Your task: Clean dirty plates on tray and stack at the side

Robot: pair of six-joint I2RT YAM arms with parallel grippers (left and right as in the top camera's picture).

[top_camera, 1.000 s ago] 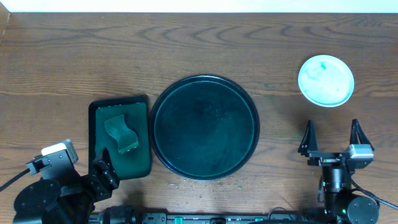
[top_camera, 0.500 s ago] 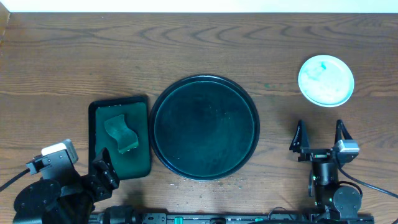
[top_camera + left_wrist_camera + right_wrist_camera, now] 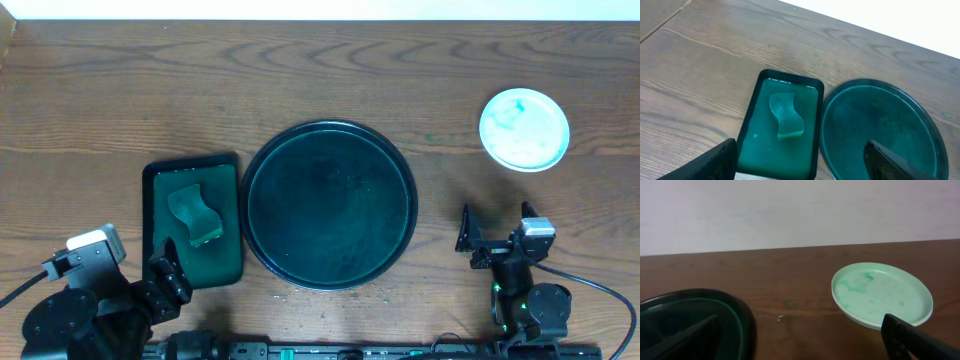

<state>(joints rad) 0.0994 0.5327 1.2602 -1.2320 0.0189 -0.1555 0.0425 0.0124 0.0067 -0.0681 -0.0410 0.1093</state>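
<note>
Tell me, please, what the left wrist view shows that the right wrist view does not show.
Only the left wrist view shows the small rectangular green tray and the green sponge lying in it. Only the right wrist view shows the plate, smeared with teal, resting on the wooden table beside the round tray and apart from it. Both views show part of the round tray, with no plate on the visible part, and the wooden table.
</note>
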